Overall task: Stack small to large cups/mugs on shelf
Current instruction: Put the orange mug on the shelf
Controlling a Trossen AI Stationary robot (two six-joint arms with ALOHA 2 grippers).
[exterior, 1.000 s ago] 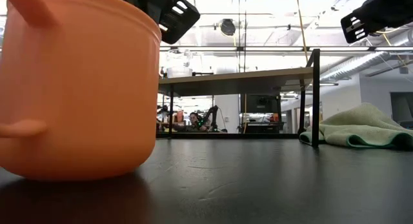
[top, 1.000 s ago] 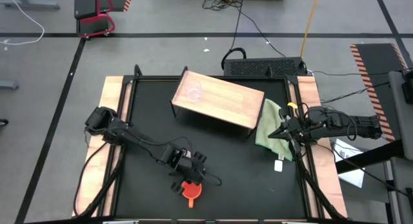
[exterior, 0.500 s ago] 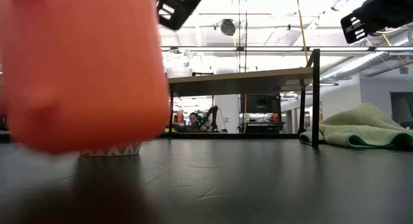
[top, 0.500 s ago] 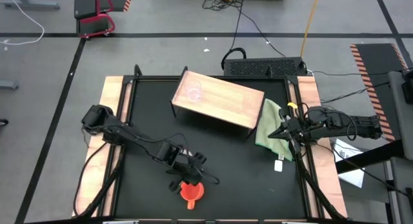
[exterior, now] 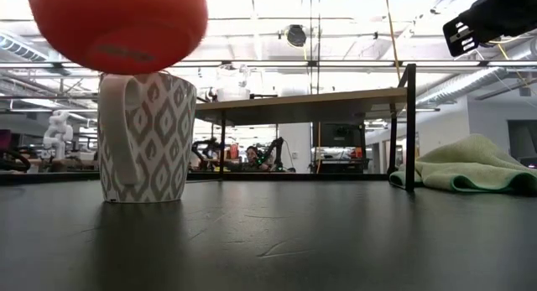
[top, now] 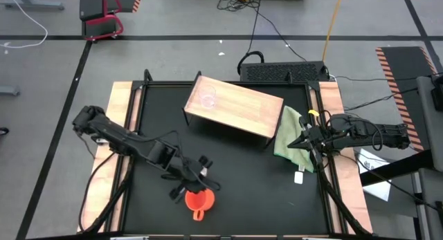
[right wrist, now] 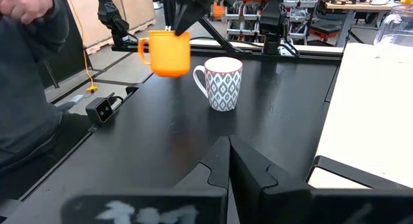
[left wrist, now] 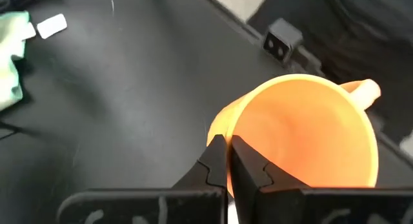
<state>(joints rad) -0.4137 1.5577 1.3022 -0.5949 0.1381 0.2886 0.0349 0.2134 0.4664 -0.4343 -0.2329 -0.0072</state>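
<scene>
My left gripper (left wrist: 227, 143) is shut on the orange-red mug (top: 198, 201), which hangs in the air near the table's front edge, above and in front of the white patterned mug (exterior: 143, 137). The white mug stands upright on its base on the black tabletop; in the high view the left arm hides it. The small clear cup (top: 208, 98) stands on the wooden shelf (top: 239, 108) near its left end. My right gripper (top: 296, 144) waits shut at the table's right side, above the green cloth. My left gripper pinches the orange-red mug's wall at the rim (left wrist: 222, 128), one finger inside the mug and one outside, on the side away from the handle (left wrist: 364, 91). The fingers slant down from the table's left. The mug is lifted clear of the table, mouth up.
A green cloth (top: 287, 133) lies beside the shelf's right end, with a small white tag (top: 299, 176) on the tabletop near it. Pale wooden strips (top: 119, 122) run along both table sides. A person (right wrist: 26, 75) stands beside the table's near edge.
My left gripper has risen and drawn back a little toward the table's left edge, carrying the orange-red mug. The mug, which stood on the table, now hangs clear of it, and in the low view it has risen and uncovered the white mug behind it.
</scene>
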